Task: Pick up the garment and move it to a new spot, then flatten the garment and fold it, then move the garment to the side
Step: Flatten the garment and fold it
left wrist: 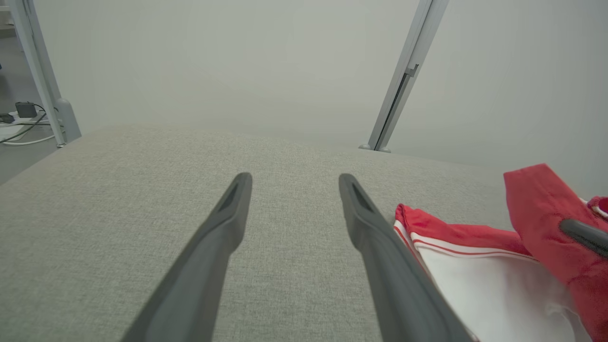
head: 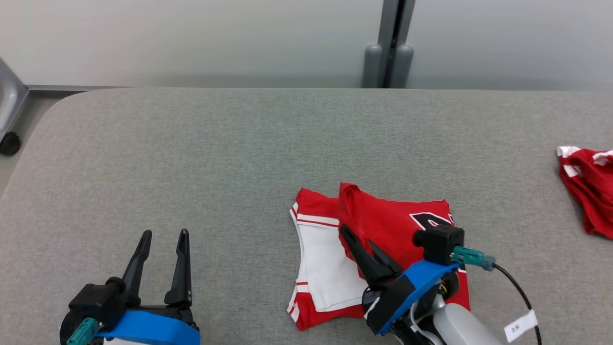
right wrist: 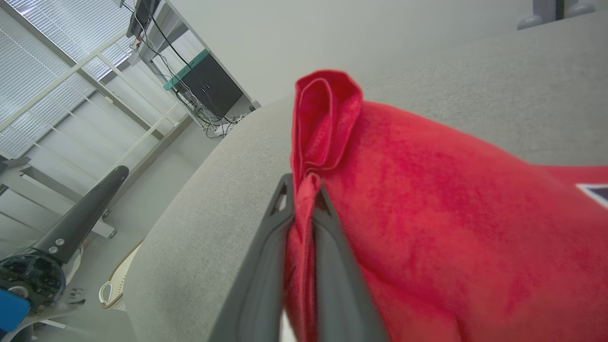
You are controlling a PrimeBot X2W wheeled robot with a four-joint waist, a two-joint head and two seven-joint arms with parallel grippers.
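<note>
A fold of the garment (head: 383, 220) is pointed away from the robot, pinched by the right gripper (head: 357, 237). The left gripper (head: 164, 233) is held spread.

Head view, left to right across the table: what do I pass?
left gripper → red and white garment → another red garment at the right edge

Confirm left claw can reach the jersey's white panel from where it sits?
Probably yes. The left claw stands open left of the jersey, with bare grey table between it and the white panel; the right claw grips the red fold.
</note>
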